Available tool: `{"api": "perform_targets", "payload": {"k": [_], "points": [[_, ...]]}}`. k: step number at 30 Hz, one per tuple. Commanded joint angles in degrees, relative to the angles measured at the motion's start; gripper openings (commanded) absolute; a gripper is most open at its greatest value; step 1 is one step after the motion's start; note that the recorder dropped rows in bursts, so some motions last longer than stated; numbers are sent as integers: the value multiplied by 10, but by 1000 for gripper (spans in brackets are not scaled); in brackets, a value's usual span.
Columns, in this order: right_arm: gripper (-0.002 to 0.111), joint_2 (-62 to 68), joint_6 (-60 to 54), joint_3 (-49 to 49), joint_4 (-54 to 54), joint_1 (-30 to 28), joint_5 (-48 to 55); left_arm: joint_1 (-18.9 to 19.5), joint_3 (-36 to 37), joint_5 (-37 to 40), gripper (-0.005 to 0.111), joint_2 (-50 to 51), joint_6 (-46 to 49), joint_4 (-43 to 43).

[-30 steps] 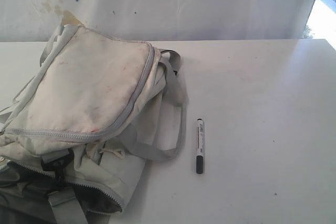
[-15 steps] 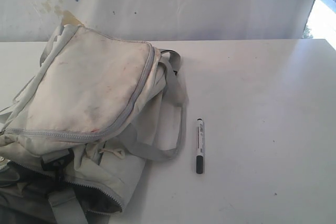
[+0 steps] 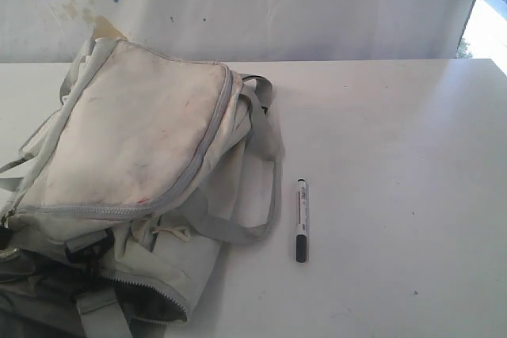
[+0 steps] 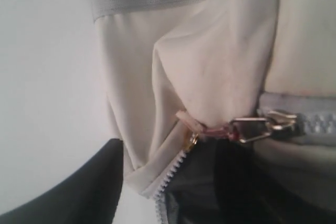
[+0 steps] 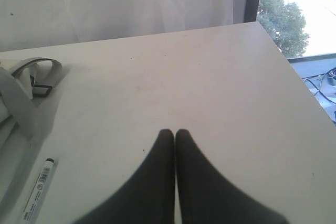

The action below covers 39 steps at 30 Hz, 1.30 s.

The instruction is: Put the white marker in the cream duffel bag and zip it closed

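Right gripper over table, jaws together (white marker near).

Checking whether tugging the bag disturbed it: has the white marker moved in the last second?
No. The white marker keeps the same spot and angle against the table's far edge.

Exterior overlooks table; right wrist shares white marker; left wrist hugs bag.

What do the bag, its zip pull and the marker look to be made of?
Bag: soft woven fabric, matte cream, creased and stained. Zip pull: likely metal, from its shiny gold glint. Marker: probably smooth plastic, white barrel, black cap.
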Motion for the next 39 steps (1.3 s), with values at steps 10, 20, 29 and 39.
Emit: {"api": "perform_targets", "payload": {"k": [10,20,29,39], "points": [[0,1,3,-4,0,1,1,0,15,-37,56,30,213,-88],[0,1,3,-4,0,1,2,0,-10,29,0,50,215,-92],[0,1,3,-4,0,1,2,0,-122,258,0,30,209,-91],[0,1,-2,-4,51,1,32,0,-202,398,0,14,157,-110]]}}
